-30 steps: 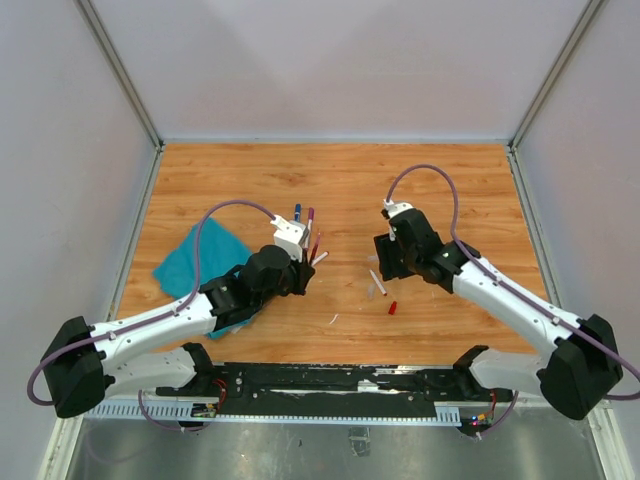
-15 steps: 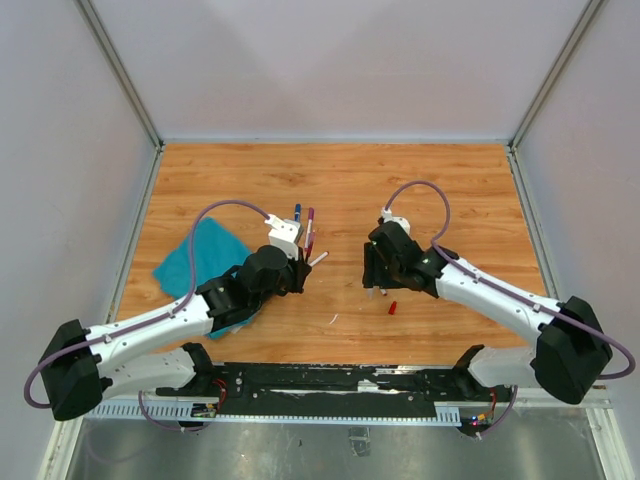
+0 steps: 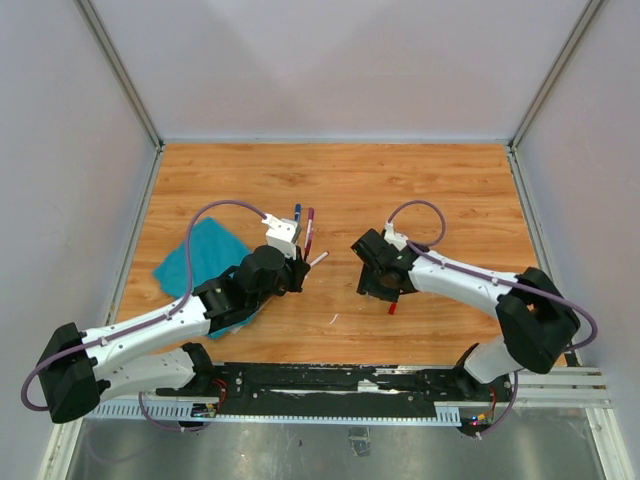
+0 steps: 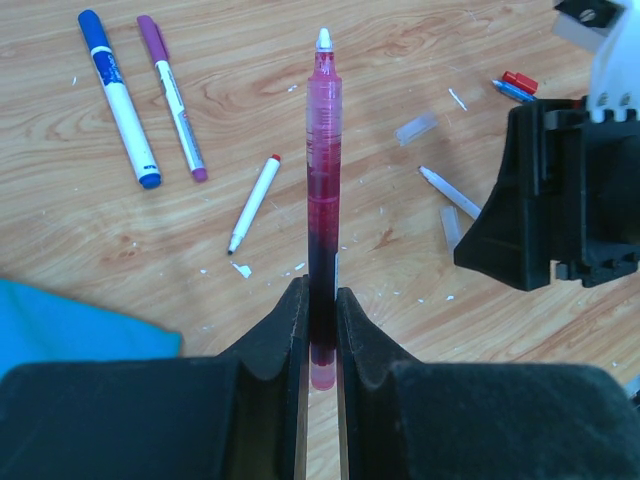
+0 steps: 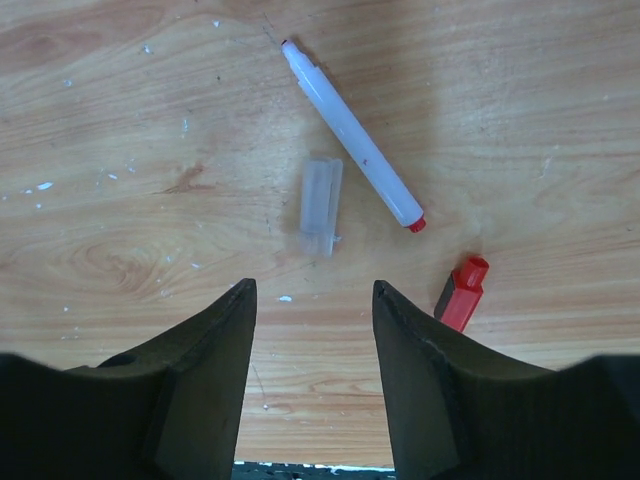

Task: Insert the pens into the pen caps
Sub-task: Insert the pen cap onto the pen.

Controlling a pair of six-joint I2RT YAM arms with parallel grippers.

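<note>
The left fingers (image 4: pixel 298 310) are clamped tight on a red pen (image 4: pixel 323 150), its white tip pointing to twelve o'clock over the table (image 4: pixel 400 50). The right fingers (image 5: pixel 225 340) stand apart, holding nothing. Just beyond them at twelve o'clock lies a clear cap (image 5: pixel 321 207), with a white pen (image 5: pixel 355 140) beside it at one o'clock and a red cap (image 5: pixel 460 295) at four.

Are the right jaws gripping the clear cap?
No, the clear cap lies loose on the wood ahead of the open right jaws, beside the white pen.
</note>
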